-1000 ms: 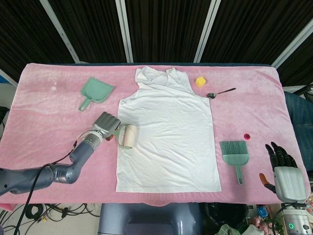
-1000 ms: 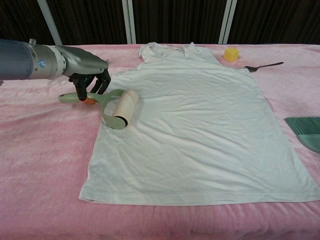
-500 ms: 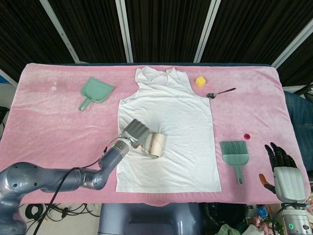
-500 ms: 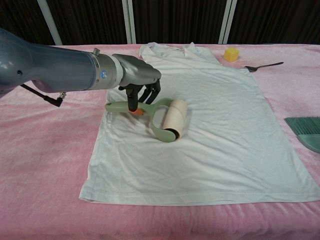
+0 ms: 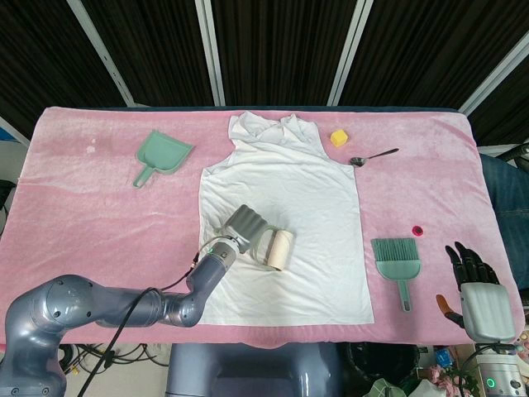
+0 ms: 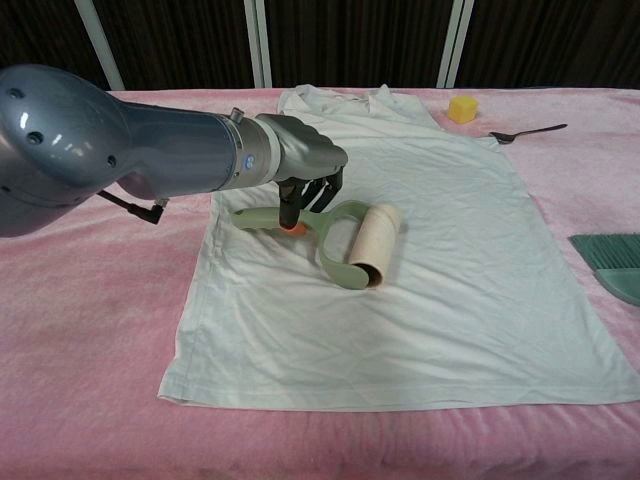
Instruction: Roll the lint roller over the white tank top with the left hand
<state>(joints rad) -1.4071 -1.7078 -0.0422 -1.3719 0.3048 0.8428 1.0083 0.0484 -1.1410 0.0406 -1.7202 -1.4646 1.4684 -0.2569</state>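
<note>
The white tank top lies flat in the middle of the pink cloth. My left hand grips the green handle of the lint roller, over the shirt's left middle. The roller's cream drum lies on the fabric just right of the hand. My right hand hangs at the table's near right corner, fingers apart, holding nothing; the chest view does not show it.
A green dustpan lies at the back left. A green brush sits right of the shirt, a pink cap beyond it. A yellow block and a spoon lie by the shirt's right shoulder.
My left hand has carried the roller rightward from the shirt's left edge onto its middle. The right hand has stayed put.
</note>
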